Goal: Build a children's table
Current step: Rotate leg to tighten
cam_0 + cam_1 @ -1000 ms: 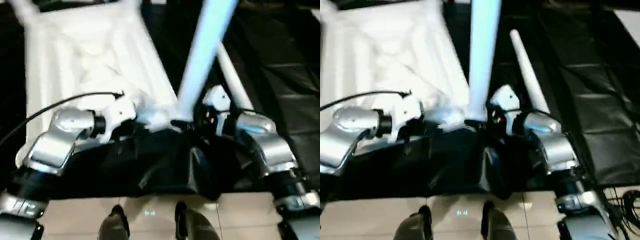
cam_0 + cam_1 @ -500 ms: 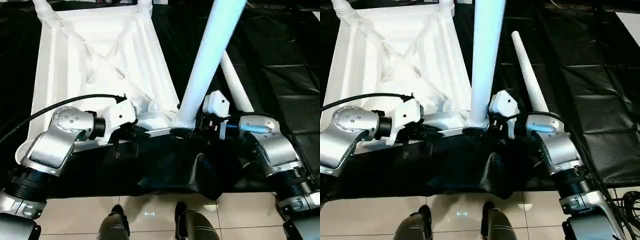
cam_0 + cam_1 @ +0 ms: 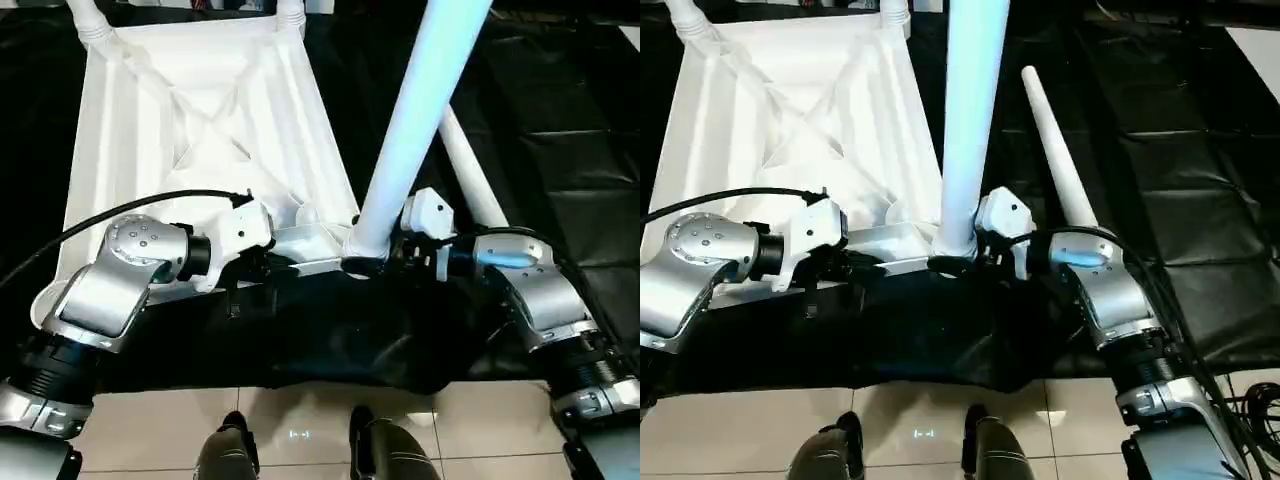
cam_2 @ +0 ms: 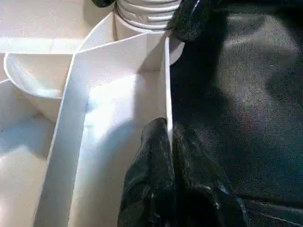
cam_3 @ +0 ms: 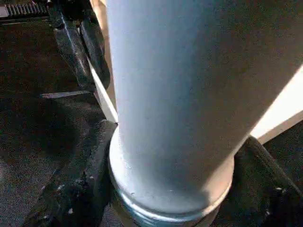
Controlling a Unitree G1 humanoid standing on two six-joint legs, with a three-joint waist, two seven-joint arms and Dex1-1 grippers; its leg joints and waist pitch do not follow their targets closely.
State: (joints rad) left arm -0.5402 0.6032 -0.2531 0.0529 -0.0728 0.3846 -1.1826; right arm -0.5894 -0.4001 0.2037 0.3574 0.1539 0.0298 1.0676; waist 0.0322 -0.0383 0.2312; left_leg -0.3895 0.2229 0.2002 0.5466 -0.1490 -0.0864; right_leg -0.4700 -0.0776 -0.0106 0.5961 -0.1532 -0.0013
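Observation:
The white tabletop lies upside down on a black sheet, its ribbed X-braced underside facing up. Two legs stand in its far corner sockets. A third leg stands upright at the near right corner socket, with my right gripper shut around its flared base; one finger presses its side. My left gripper is shut on the thin near rim of the tabletop, a little to the left of that socket. The fourth leg lies loose on the sheet to the right.
The black sheet covers the work table around the tabletop and is wrinkled along its near edge. Beige tiles and my feet are nearest to me. Cables lie at the near right.
The picture has steadied after a blurred camera shift. The upright leg and both grippers stay at the near right corner; my right forearm has edged slightly towards the tabletop.

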